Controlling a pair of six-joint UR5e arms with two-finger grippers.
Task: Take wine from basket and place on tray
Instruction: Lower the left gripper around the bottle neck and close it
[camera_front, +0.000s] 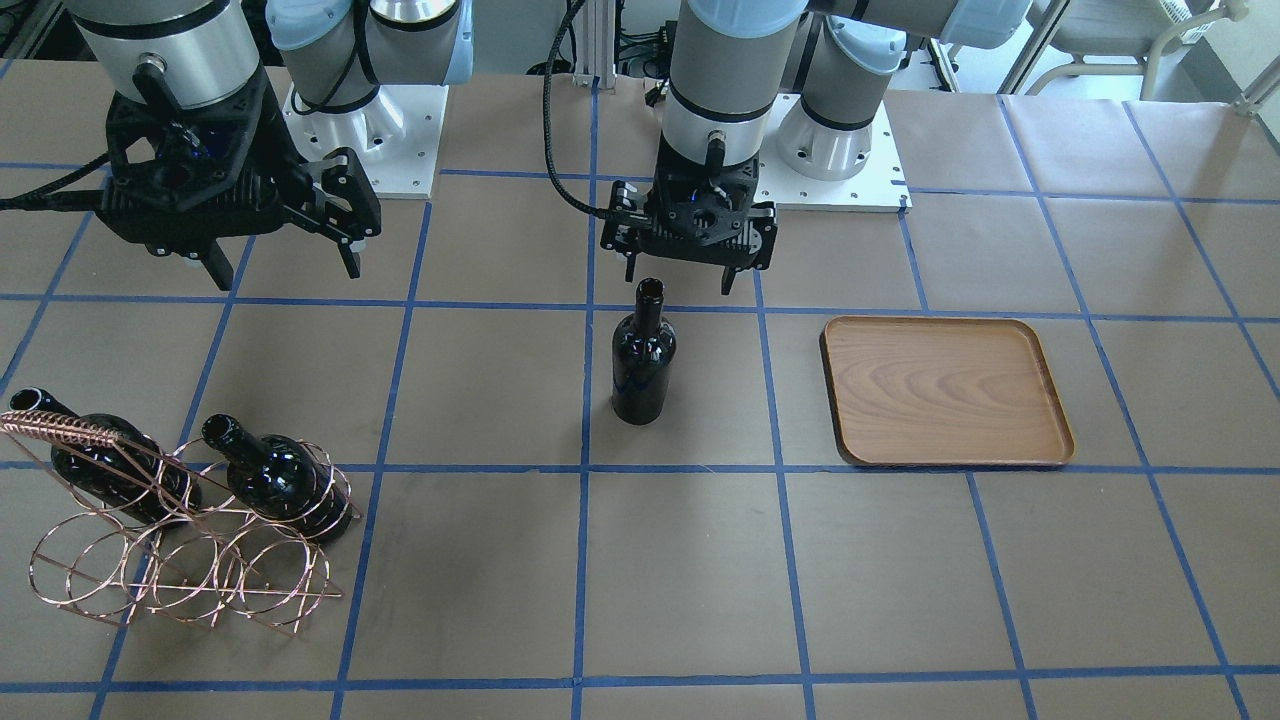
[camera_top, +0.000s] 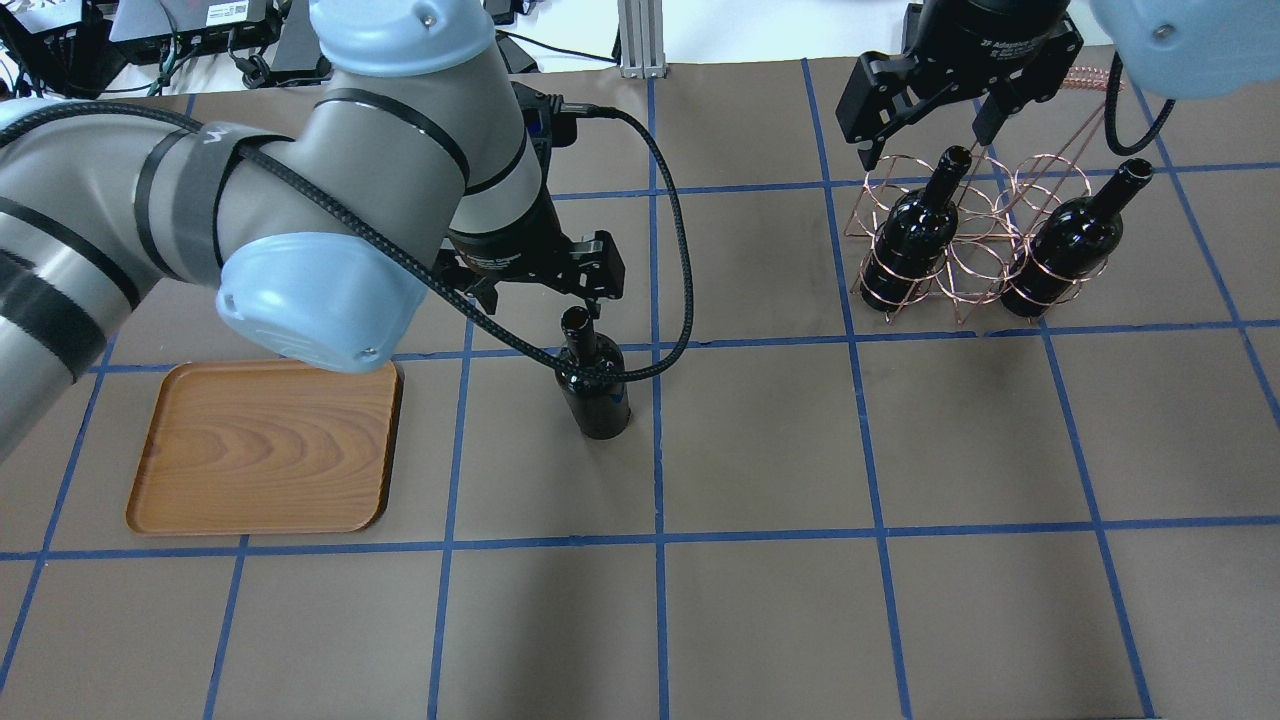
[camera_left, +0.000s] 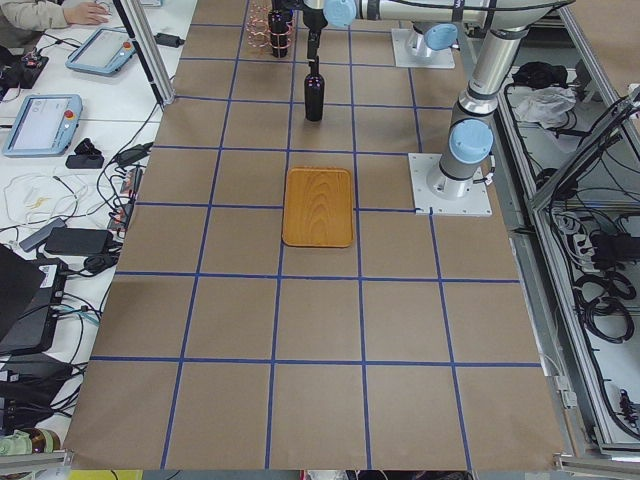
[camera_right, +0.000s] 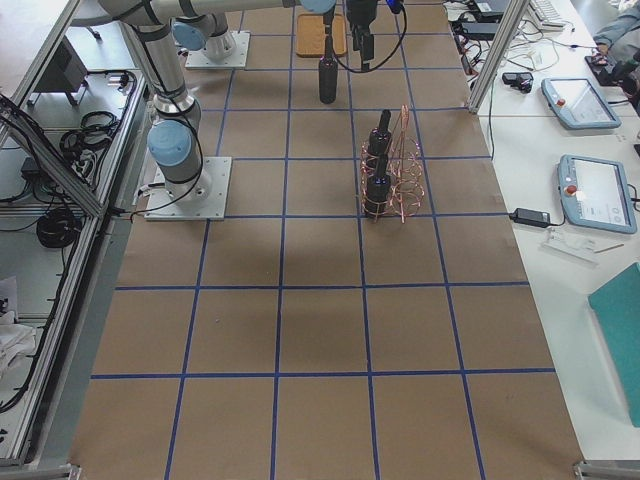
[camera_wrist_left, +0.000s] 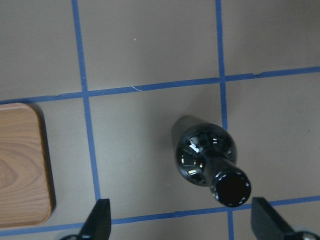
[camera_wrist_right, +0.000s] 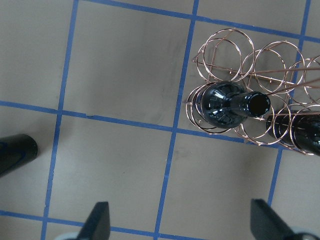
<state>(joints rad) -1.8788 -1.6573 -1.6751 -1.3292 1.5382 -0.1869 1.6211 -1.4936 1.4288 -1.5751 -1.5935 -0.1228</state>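
Note:
One wine bottle (camera_front: 643, 355) stands upright on the table, apart from the basket, a short way from the wooden tray (camera_front: 945, 390). My left gripper (camera_front: 682, 278) hangs open just above and behind its mouth, touching nothing. In the left wrist view the bottle (camera_wrist_left: 207, 155) shows between the open fingers (camera_wrist_left: 97, 222), with the tray (camera_wrist_left: 22, 165) at the left. Two more bottles (camera_front: 290, 480) (camera_front: 110, 455) lean in the copper wire basket (camera_front: 190, 580). My right gripper (camera_front: 286, 268) is open and empty above the basket (camera_top: 975, 265).
The tray (camera_top: 265, 445) holds nothing. Blue tape lines grid the brown table. The left arm's black cable (camera_top: 680, 250) loops beside the standing bottle (camera_top: 593, 385). Arm bases (camera_front: 840, 150) stand at the table's robot side.

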